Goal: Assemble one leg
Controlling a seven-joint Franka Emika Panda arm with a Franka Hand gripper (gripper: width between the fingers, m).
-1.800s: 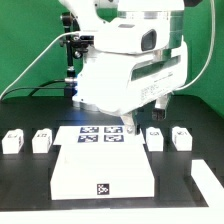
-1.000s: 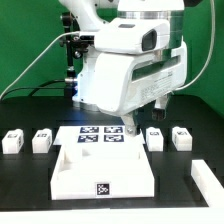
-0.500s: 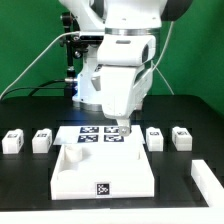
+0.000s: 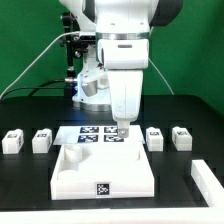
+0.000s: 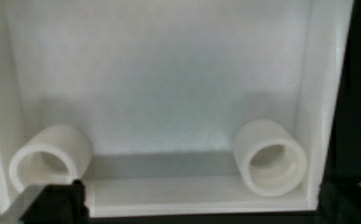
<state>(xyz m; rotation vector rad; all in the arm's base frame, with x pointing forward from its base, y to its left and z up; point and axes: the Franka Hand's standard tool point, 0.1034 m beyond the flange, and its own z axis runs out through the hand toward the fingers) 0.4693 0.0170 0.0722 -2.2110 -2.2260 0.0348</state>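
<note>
Four legs, small white tagged blocks, stand in a row on the black table in the exterior view: two at its left (image 4: 13, 140) (image 4: 42, 140) and two at its right (image 4: 155, 138) (image 4: 181, 137). My gripper (image 4: 124, 128) hangs low over the far edge of the large flat white square board (image 4: 110, 172), between the two pairs and touching no leg. In the wrist view the gripper (image 5: 203, 203) holds nothing. Two dark fingers show at the frame's bottom corners, and the board (image 5: 168, 100) with two round sockets (image 5: 52, 160) (image 5: 271, 155) fills the picture. The jaws stand wide apart.
The marker board (image 4: 95, 133) lies just behind the square board, under my gripper. Another white part (image 4: 208, 178) lies at the exterior view's lower right. The arm's base stands behind, before a green backdrop.
The arm has swung and turned at the wrist, from a broad side-on look to a narrow upright one. The gripper has shifted slightly toward the exterior view's left. The parts have not moved.
</note>
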